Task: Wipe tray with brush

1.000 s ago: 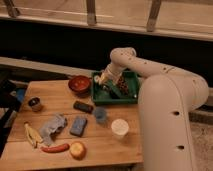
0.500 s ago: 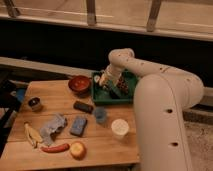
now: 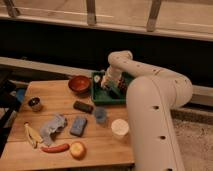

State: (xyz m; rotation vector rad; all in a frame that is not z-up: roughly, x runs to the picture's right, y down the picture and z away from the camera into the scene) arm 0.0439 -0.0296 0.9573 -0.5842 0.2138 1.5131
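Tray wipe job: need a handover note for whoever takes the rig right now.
End effector: open, empty, low over the tray, left half.
The tray sits at the table's far edge, right of the red-brown bowl.
Brush: pale head shows at the tray's far-left corner, apparently lying there, not gripped.
Done: arm is at the tray.
Left: grasp brush, wipe tray.

gripper (image 3: 108,85) low, fwd of base, fingers apart; arm bent, wrist down.
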